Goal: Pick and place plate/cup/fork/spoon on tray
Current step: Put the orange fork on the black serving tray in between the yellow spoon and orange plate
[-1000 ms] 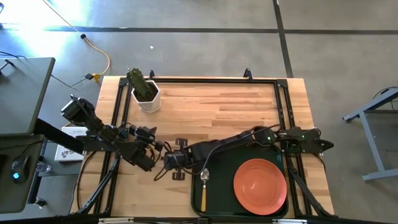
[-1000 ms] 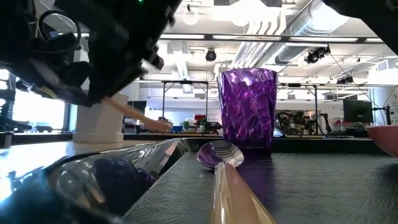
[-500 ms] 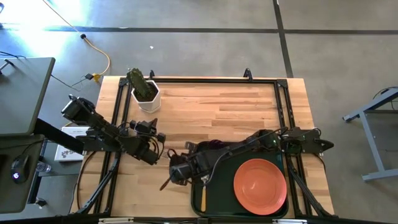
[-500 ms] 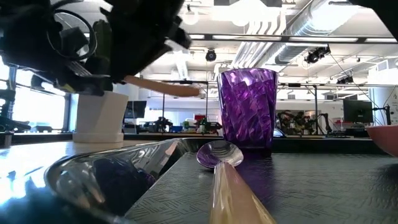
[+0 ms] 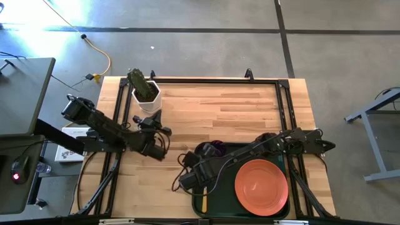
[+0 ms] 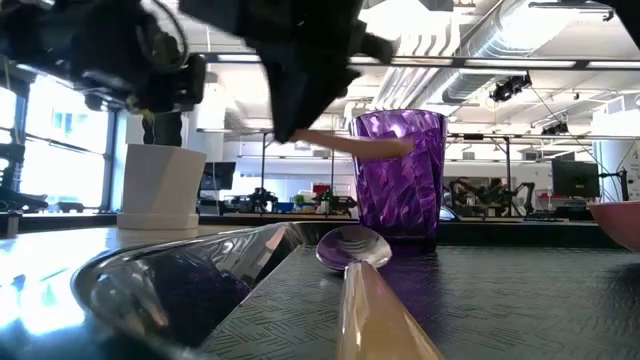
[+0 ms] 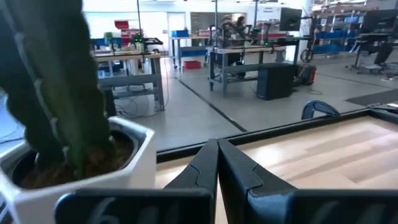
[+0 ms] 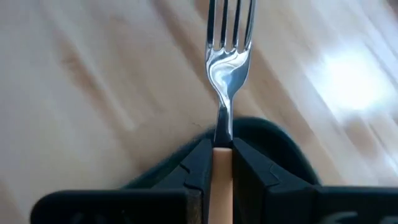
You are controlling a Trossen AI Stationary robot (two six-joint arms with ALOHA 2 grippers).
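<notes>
My right gripper (image 5: 184, 181) is shut on the fork (image 8: 229, 37), which has silver tines and an orange handle, at the left edge of the dark green tray (image 5: 282, 150). On the tray are the orange plate (image 5: 261, 186), the purple cup (image 5: 210, 149) and the spoon (image 6: 352, 250); the right arm hides the spoon's bowl in the high view. My left gripper (image 7: 216, 163) is shut and empty, up near the white plant pot (image 5: 148, 99). My right gripper pinches the fork's orange handle (image 8: 221, 163) between its two fingers, close to the metal neck. The handle lies across the fingers and the tines (image 8: 231, 22) stick out forward past the fingertips. The fork is lifted clear, about level, and its handle shows in front of the cup (image 6: 345, 142).
The white pot with the green plant (image 7: 68, 130) stands at the table's far left, close to my left gripper. Bare wood (image 5: 225, 112) lies between the pot and the tray. A black frame (image 5: 206, 81) runs along the table's edges.
My right gripper has gone with the fork a little right, to the tray's left edge. My left gripper has drawn away from it, toward the far edge and the plant pot.
</notes>
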